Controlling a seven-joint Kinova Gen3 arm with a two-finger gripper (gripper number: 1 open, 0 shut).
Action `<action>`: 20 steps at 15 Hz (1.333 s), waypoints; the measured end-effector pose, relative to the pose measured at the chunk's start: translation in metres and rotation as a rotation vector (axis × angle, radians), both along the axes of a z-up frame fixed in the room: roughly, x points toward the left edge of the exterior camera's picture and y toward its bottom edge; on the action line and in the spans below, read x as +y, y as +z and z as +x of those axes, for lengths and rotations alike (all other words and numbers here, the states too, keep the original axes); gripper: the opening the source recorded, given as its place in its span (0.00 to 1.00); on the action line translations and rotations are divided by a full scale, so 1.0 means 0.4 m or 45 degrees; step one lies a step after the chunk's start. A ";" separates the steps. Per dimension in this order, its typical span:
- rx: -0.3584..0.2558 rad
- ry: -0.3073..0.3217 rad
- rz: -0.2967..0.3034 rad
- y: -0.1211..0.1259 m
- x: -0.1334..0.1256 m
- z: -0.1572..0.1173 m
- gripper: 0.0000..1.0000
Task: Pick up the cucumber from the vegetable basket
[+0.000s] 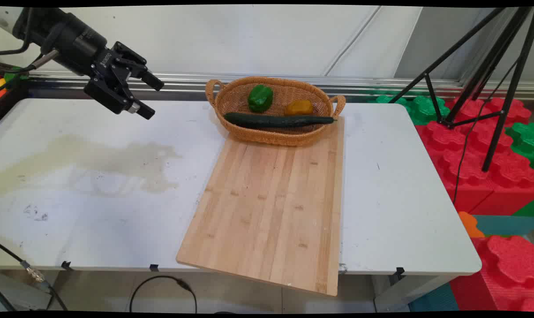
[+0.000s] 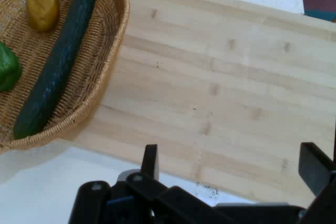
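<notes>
Cucumber [image 1: 279, 120] lies in the wicker basket [image 1: 276, 134], untouched

You can see 3 vegetables inside: it, a green pepper [image 1: 260, 97] and a yellow potato [image 1: 298, 107]; the gripper [image 1: 148, 95] hangs well left above the table [image 1: 95, 185], fingers wide apart, holding nothing; the cutting board [image 1: 271, 207] carries only the basket

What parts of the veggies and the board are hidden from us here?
- Cucumber: hand view, far tip cut off by the top edge.
- Green pepper: hand view, mostly cut off by the left edge.
- Cutting board: main view, far end hidden under the basket.
- Yellow potato: main view, underside hidden by the cucumber.
</notes>
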State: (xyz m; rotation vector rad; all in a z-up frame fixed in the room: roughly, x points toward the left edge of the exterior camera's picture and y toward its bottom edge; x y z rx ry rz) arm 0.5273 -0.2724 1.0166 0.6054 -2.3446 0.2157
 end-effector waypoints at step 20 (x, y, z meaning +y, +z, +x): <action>0.004 0.044 -0.163 -0.039 -0.229 -0.139 1.00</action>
